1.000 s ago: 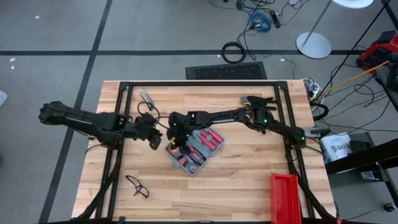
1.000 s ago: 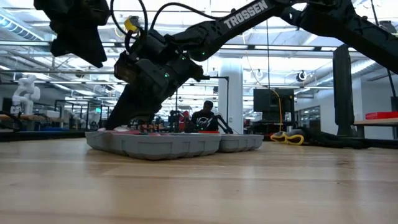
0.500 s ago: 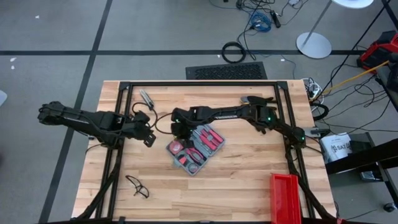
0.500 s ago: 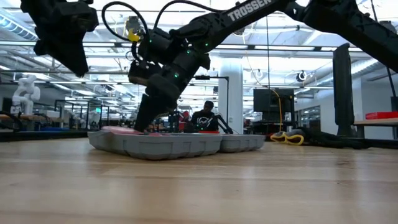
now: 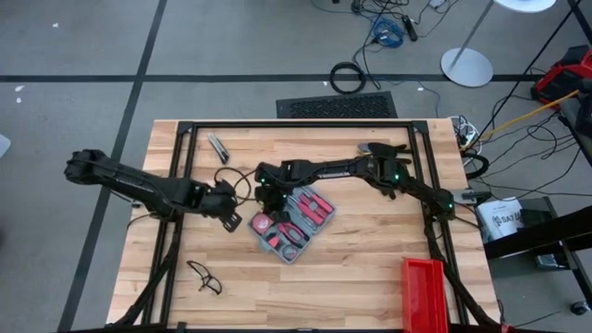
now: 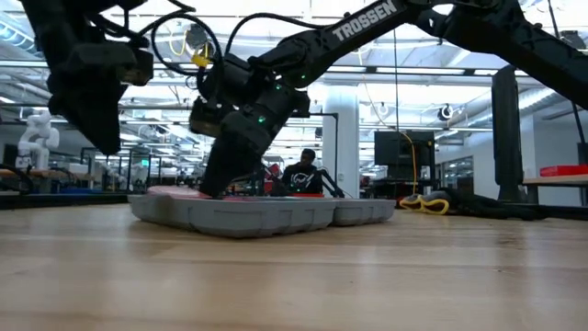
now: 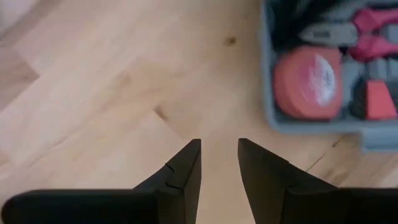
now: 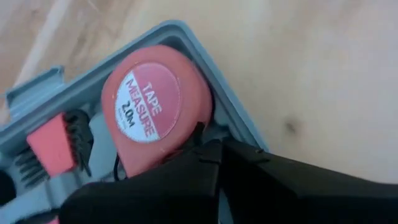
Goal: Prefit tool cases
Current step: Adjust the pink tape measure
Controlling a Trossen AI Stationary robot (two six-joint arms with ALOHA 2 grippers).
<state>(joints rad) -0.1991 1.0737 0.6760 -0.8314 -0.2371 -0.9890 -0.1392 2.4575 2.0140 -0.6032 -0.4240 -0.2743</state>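
Left claw (image 5: 233,220) neared tool case (image 5: 289,225); tape measure (image 8: 155,109) inside

Open grey tool case (image 5: 290,223) mid-table

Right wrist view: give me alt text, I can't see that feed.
The shut right gripper presses against the edge of a red tape measure seated in a corner of the open grey tool case, which lies on the wooden table.

The counter (image 5: 370,259) is pale, matt planked wood with visible grain, the tool case (image 8: 236,118) is smooth grey moulded plastic, and its red tape measure (image 8: 155,106) looks slightly glossy.
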